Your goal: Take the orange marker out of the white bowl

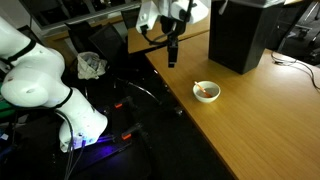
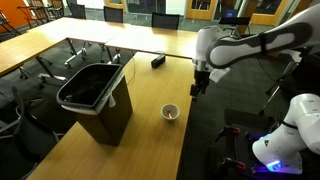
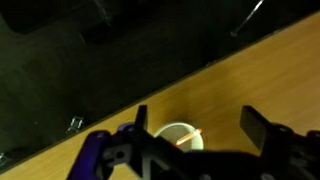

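Well, table (image 2: 140, 155): light wood, and it carries everything I name below except the robot, taken from left to right in an exterior view.
Black box (image 2: 95, 95): tall, open at the top and dark inside. It stands on the table to the left of the bowl and apart from it.
Small dark object (image 2: 158, 61): it lies farther back near the table edge. I cannot tell what it is.
White bowl (image 2: 170, 112): round and shallow, upright on the wood between the box and the table's right edge.
Orange marker (image 1: 207, 93): it lies inside the white bowl. In the wrist view it shows as a thin orange streak against the white.
Gripper (image 2: 197, 85): it hangs in the air up and to the right of the bowl, pointing down and touching nothing I can see. In the wrist view its two dark fingers (image 3: 140, 125) stand wide apart with the bowl showing between them below, so I read it as spread and holding nothing.
Arm (image 2: 250, 45): white, reaching in from the right.
Robot base (image 2: 285, 140): off the table at the far right.
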`<action>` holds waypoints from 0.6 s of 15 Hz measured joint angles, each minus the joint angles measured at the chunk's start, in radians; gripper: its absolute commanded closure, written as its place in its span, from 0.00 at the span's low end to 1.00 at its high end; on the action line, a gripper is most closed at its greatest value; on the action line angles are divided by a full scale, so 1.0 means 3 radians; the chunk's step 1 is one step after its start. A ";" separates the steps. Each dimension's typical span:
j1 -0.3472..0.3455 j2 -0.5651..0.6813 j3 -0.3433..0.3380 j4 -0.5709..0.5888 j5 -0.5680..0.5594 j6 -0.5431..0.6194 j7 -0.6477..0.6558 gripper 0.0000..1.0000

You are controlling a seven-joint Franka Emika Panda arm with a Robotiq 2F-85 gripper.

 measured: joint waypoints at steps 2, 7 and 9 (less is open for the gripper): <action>0.0002 0.0528 0.0119 0.0242 0.0149 0.0254 0.0336 0.00; -0.0025 0.1410 0.0158 0.0881 0.0525 0.0340 0.0986 0.00; -0.0067 0.1605 0.0149 0.1031 0.0707 0.0343 0.1179 0.00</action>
